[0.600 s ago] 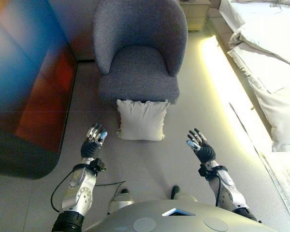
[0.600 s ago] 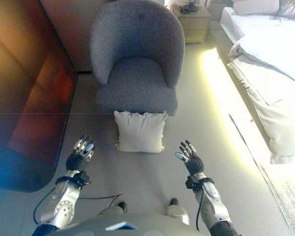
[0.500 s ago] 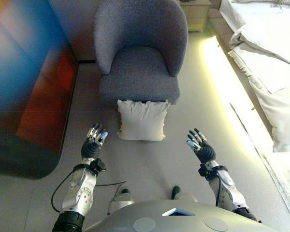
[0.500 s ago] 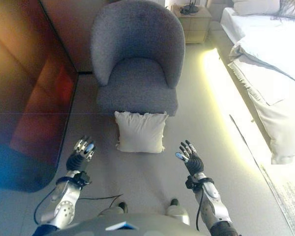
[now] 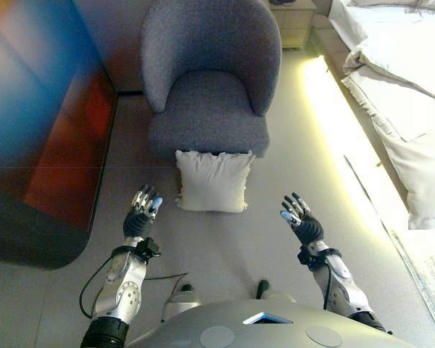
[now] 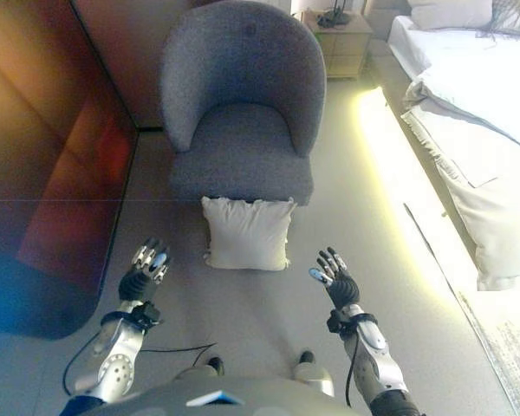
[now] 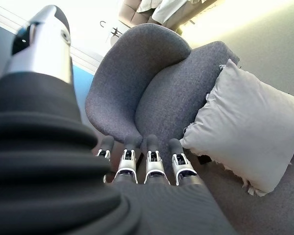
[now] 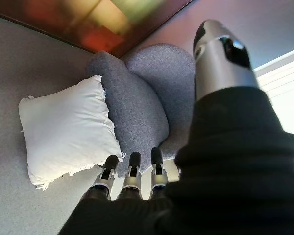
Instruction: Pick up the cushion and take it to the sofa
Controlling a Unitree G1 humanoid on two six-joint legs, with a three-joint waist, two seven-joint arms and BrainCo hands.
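Observation:
A white square cushion (image 5: 213,181) leans upright on the grey floor against the front of a grey armchair (image 5: 209,72), which is the sofa here. It also shows in the left wrist view (image 7: 245,132) and the right wrist view (image 8: 68,129). My left hand (image 5: 141,215) is open, fingers straight, raised to the left of the cushion and apart from it. My right hand (image 5: 299,220) is open, raised to the right of the cushion and apart from it. Both hands are empty.
A dark glossy wall panel (image 5: 36,123) runs along the left. A bed with white bedding (image 5: 399,87) stands at the right, with a lit strip along its base. A wooden nightstand (image 6: 342,39) stands behind the armchair.
My left hand has not moved. Everything else is the same.

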